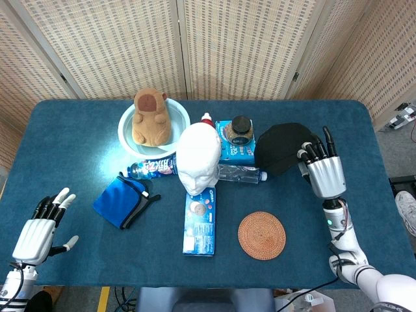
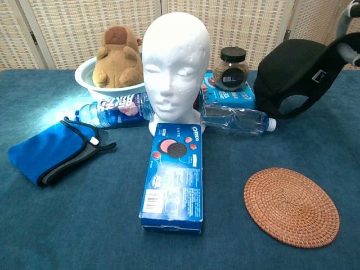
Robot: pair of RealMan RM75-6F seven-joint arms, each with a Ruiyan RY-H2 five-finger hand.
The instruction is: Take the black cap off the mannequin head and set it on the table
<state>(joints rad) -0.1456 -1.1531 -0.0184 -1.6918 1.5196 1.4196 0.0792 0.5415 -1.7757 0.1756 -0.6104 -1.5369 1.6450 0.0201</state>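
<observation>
The black cap [image 1: 281, 147] [image 2: 295, 77] hangs low at the table's right side, right of the boxes, gripped by my right hand [image 1: 320, 168] at its right edge. Only fingertips of that hand [image 2: 347, 45] show in the chest view. Whether the cap touches the table I cannot tell. The white mannequin head [image 1: 198, 158] [image 2: 175, 62] stands bare in the middle. My left hand [image 1: 40, 225] rests open at the near left corner, holding nothing.
A bowl with a plush capybara [image 1: 151, 117], a jar [image 1: 241, 128] on a blue cookie box, two lying bottles [image 2: 235, 119], an Oreo box [image 1: 200, 217], a blue cloth [image 1: 122, 199] and a woven coaster [image 1: 261, 235] sit on the blue table [image 1: 364, 130].
</observation>
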